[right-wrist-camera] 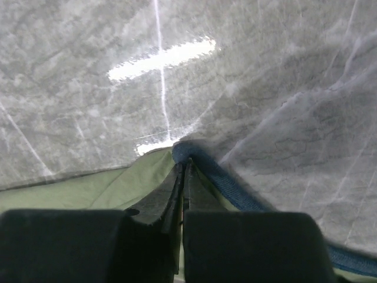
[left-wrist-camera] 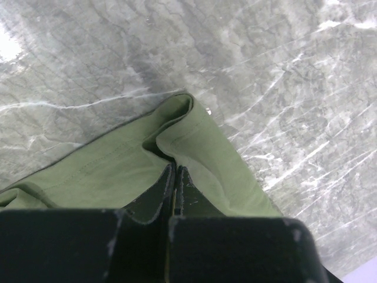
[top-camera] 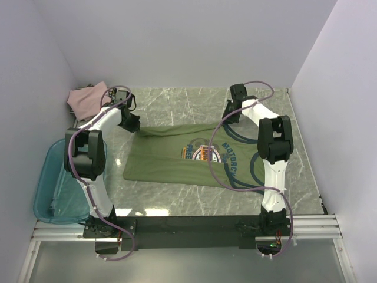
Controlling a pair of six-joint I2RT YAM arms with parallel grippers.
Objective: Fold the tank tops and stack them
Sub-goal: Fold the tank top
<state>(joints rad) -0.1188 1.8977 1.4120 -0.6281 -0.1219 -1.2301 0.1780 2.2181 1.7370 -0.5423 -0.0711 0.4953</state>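
The olive-green tank top point(top-camera: 177, 159) with navy trim and an orange-blue chest graphic lies spread across the marble table, hem to the left. My left gripper point(top-camera: 134, 125) is shut on its far hem corner point(left-wrist-camera: 177, 127), the jaws pinched together on a fold of green cloth. My right gripper point(top-camera: 231, 115) is shut on the far underarm corner, its jaws closed at the navy trim point(right-wrist-camera: 203, 159). A dusty-pink tank top point(top-camera: 87, 98) lies crumpled in the far left corner. The dark striped one is barely visible behind it.
A teal plastic bin point(top-camera: 56, 186) stands at the near left beside the left arm's base. White walls enclose the table on the left, back and right. The table's dark front rail point(top-camera: 188, 227) carries both arm bases.
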